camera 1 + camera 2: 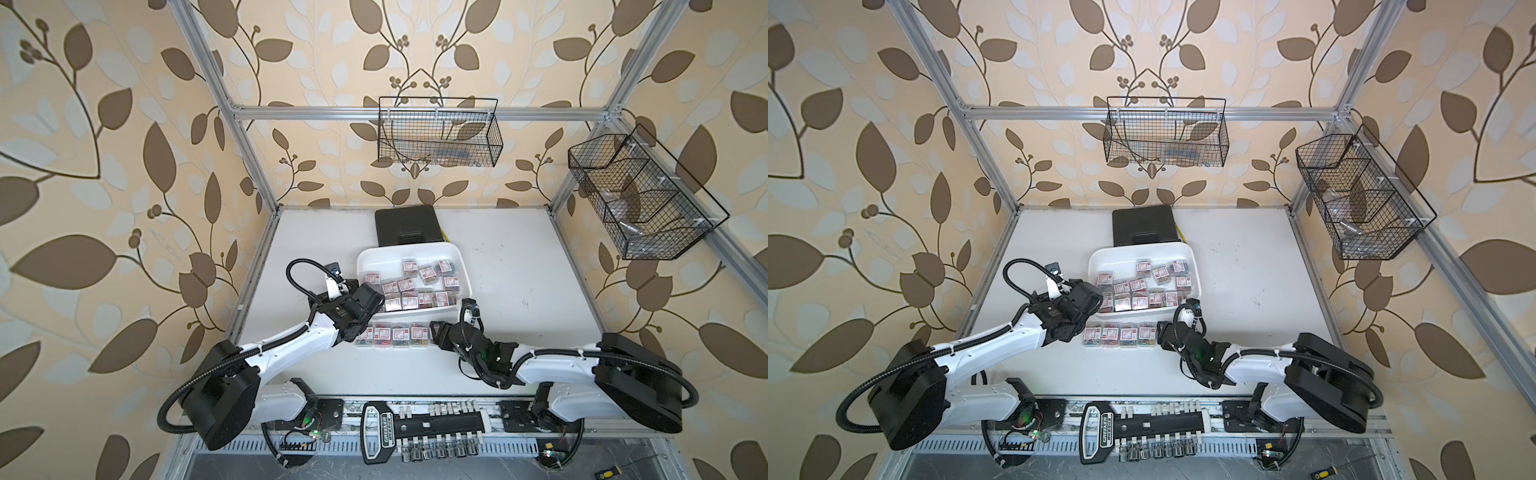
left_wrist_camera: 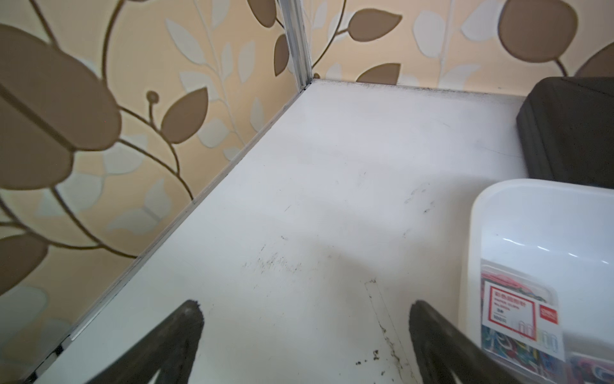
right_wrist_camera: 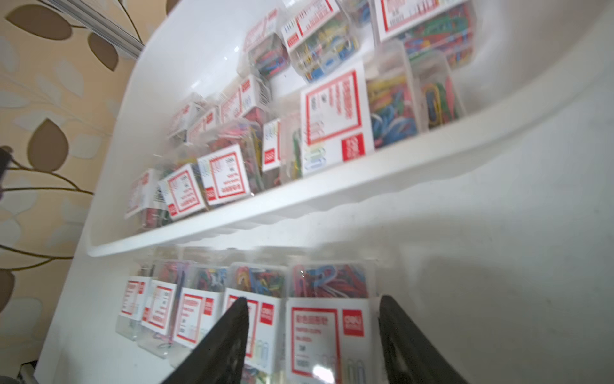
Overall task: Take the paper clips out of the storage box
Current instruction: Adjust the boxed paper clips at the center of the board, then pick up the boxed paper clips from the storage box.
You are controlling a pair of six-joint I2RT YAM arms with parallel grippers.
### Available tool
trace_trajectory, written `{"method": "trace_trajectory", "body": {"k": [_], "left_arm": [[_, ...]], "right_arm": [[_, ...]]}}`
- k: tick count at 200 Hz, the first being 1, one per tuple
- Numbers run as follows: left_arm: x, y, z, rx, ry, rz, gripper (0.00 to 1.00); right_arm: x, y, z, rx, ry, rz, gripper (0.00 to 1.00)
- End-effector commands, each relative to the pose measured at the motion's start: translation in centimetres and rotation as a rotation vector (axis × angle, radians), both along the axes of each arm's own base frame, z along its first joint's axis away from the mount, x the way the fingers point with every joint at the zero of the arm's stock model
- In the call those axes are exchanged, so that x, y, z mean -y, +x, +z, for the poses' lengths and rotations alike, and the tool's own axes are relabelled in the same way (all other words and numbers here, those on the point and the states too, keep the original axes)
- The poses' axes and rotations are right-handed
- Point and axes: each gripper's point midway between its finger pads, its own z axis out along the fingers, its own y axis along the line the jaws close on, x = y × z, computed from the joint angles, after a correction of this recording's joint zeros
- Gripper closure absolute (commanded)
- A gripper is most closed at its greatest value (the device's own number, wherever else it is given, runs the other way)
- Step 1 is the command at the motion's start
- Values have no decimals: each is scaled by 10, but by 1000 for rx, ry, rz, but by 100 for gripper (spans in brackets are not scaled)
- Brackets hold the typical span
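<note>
Between right gripper jaws, end box of paper clips, outside storage box

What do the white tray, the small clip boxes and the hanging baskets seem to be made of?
White tray: glossy moulded plastic, judging by its rolled rim and bright highlights inside.
Clip boxes: clear rigid plastic, coloured clips showing through, with white paper-like labels edged red.
Hanging baskets: thin black wire mesh, probably coated metal; the wallpaper shows through the grid.
</note>
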Motion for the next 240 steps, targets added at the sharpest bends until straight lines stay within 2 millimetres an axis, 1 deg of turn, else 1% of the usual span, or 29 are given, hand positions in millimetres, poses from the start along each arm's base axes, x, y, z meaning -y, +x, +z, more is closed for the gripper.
{"method": "trace_trajectory", "body": {"k": [1,24,49,65,80,98,122,133,148,161,187,205,213,220,232,240], "left_arm": [[2,10,13,70,-43,-62,1],[-6,12,2,52,-112,-75,1],[-9,8,-4,65,-162,-93,1],[-9,4,-6,79,-182,-111,1],[-10,2,-7,81,-191,-113,1],[-8,2,-9,68,-198,-121,1],[0,4,-13,36,-214,-158,1],[1,5,-14,28,-210,-160,1],[1,6,-14,18,-203,-156,1],[0,7,-15,11,-196,-143,1],[0,6,-13,22,-201,-148,1],[1,6,-12,37,-210,-163,1],[1,6,-13,41,-211,-164,1],[2,6,-14,37,-211,-163,1],[2,6,-15,19,-207,-160,1],[3,7,-15,12,-210,-165,1]], "right_arm": [[16,7,25,45,-63,-33,35],[29,16,47,72,-55,-49,35],[42,28,70,112,-122,-88,35],[45,40,83,128,-158,-120,34],[42,57,92,119,-165,-119,33],[41,78,93,102,-222,-128,34],[44,96,97,158,-304,-147,34],[48,105,96,153,-322,-154,34],[53,118,88,117,-322,-149,33],[54,131,83,92,-325,-131,34],[60,156,69,57,-404,-144,37],[62,177,61,43,-441,-152,45],[60,188,62,49,-449,-156,50],[57,195,63,50,-450,-156,52],[50,204,64,59,-465,-143,56],[47,206,65,67,-478,-141,56]]}}
